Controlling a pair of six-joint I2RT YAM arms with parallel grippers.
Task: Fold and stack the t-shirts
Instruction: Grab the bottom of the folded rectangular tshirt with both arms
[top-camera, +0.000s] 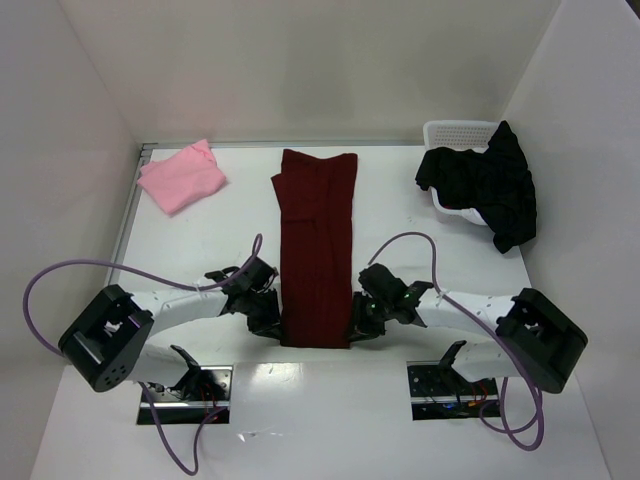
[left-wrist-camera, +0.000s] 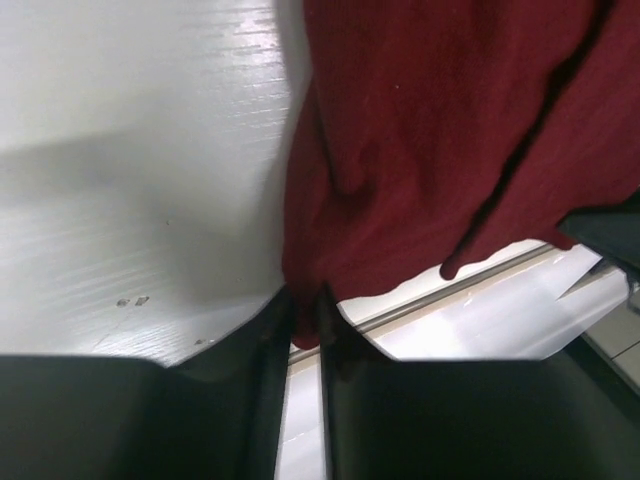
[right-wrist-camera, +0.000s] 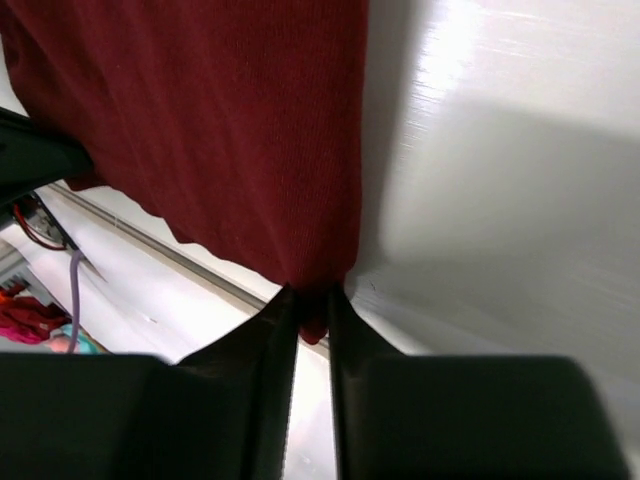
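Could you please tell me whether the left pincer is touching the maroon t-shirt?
Touching. The left wrist view shows the left pincer pinching a near corner of the maroon t-shirt, cloth caught between its fingers.

Top cam high behind my bases, looking down on whole table (top-camera: 230, 230). Wrist cams close-up past my fingers (left-wrist-camera: 262, 345), share maroon shirt (top-camera: 316, 250) near hem.

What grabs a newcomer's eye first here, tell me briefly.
The maroon t-shirt, a long strip down the middle of the table, with the left gripper and right gripper each pinching a near corner. A pink t-shirt lies far left; a black t-shirt drapes over the white basket far right.
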